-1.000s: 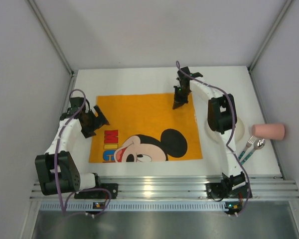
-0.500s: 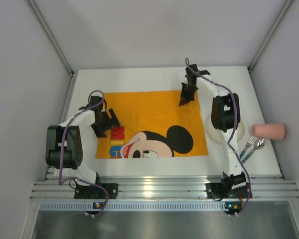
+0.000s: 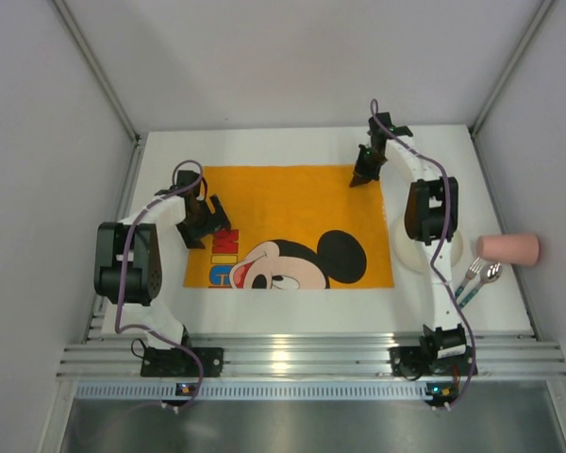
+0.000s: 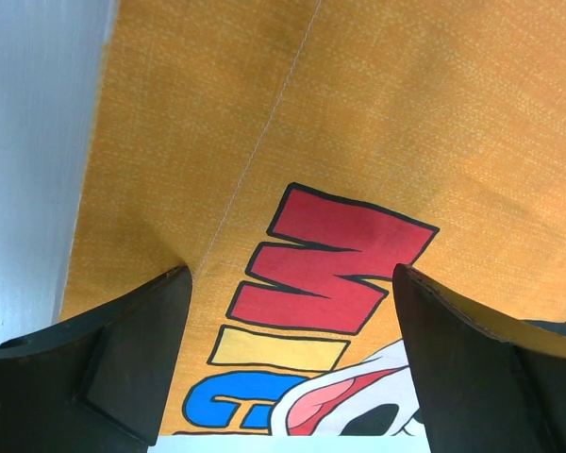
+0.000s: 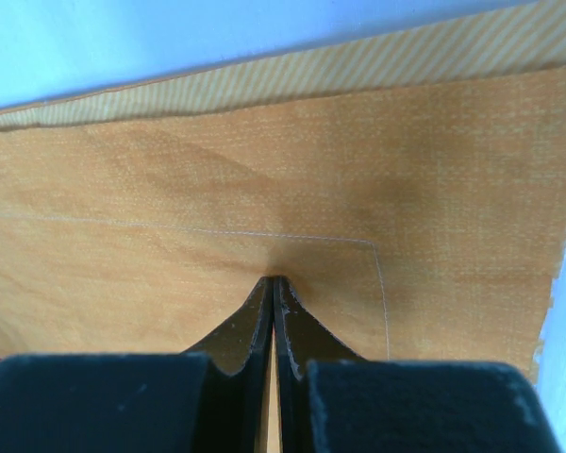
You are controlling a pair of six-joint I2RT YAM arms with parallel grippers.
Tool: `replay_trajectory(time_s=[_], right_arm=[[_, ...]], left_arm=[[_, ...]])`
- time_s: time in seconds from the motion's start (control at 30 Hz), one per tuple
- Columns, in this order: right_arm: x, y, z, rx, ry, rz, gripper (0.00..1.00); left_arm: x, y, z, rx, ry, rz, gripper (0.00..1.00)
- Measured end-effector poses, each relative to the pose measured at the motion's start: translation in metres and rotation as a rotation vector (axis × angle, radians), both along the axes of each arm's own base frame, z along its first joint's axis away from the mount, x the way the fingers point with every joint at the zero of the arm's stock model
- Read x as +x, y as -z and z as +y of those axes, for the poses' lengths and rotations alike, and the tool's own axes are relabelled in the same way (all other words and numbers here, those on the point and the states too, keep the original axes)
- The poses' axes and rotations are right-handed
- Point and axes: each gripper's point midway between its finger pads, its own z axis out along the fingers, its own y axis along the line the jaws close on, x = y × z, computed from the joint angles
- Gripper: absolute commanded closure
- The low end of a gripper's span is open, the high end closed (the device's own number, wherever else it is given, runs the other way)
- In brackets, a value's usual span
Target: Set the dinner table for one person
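An orange cartoon-mouse placemat [image 3: 292,203] lies flat on the white dinner table [image 3: 264,142]. My right gripper [image 3: 363,177] is at the mat's far right corner. In the right wrist view its jaws are shut [image 5: 274,279], and their tips pinch the orange cloth [image 5: 264,170], which creases around them. My left gripper [image 3: 212,226] is over the mat's left side. In the left wrist view it is open [image 4: 290,274], with nothing between its fingers. It straddles the red and yellow letters on the mat [image 4: 358,113], and the bare table [image 4: 38,142] lies just to the left.
A white plate [image 3: 457,247] sits right of the mat, partly under the right arm. A pink cup [image 3: 509,248] lies on its side at the right edge. A fork [image 3: 470,276] and a spoon [image 3: 491,274] lie near it. An aluminium rail [image 3: 283,354] runs along the near edge.
The placemat has slid to the right and a little farther back, along with my right gripper. My left gripper has moved right and farther in, over the mat's left side.
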Motion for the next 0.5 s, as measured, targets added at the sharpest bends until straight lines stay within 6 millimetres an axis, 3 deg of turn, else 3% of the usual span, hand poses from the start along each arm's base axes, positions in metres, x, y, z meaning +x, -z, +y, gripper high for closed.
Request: replay_trajectory(time_s=[0.23,0.3,0.33,0.37,0.43,0.47,0.5], right_arm=[[0.005,-0.005,0.01,0.071,-0.023,-0.021,1.0],[0.005,-0.01,0.015,0.103,-0.036,-0.026,0.92],[0.005,-0.012,0.016,0.113,-0.041,-0.028,0.83],[0.004,-0.017,0.017,0.122,-0.043,-0.031,0.57],[-0.002,-0.034,0.017,0.14,-0.041,-0.042,0.27],[-0.005,-0.047,0.014,0.146,-0.038,-0.056,0.05],[-0.01,-0.061,0.011,0.153,-0.03,-0.072,0.0]], left_arm=[[-0.003,-0.002,-0.003,0.018,0.002,0.005,0.07],[-0.005,-0.006,-0.005,0.017,-0.002,0.003,0.07],[-0.006,-0.01,-0.006,0.017,-0.002,-0.003,0.07],[-0.006,-0.016,-0.007,0.017,-0.002,-0.01,0.07],[0.0,-0.036,-0.012,0.015,0.002,-0.052,0.06],[0.006,-0.048,-0.015,0.014,0.006,-0.081,0.06],[0.013,-0.061,-0.018,0.013,0.011,-0.118,0.06]])
